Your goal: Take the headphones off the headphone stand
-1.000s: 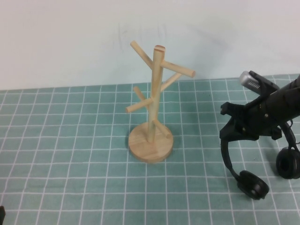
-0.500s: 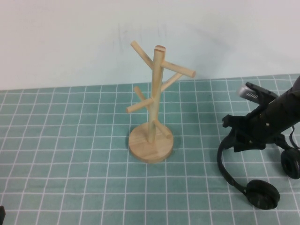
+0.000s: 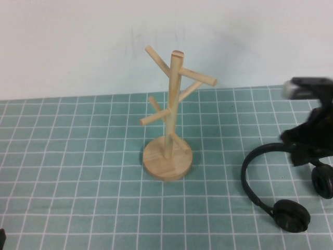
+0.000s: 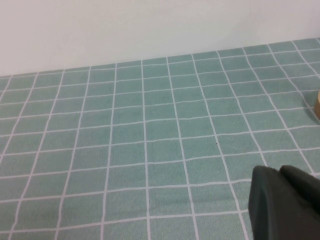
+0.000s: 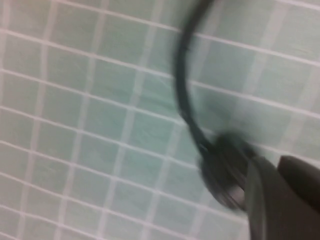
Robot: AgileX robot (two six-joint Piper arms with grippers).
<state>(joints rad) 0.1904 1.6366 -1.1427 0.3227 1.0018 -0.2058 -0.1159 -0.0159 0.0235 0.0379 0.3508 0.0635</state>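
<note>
The black headphones lie flat on the green grid mat at the right, off the stand, with one ear cup at the front and one at the right edge. The wooden headphone stand stands bare at the middle. My right gripper hovers just right of the headband, blurred and holding nothing. In the right wrist view its fingers sit close together beside an ear cup. My left gripper is shut and empty over bare mat at the front left.
A white wall runs along the back edge of the mat. The stand's disc base just shows at the edge of the left wrist view. Open mat lies left of the stand.
The right gripper lowered the headphones onto the mat, then let go of the headband and pulled away to the right. The headphones now rest still. The left arm has not moved.
</note>
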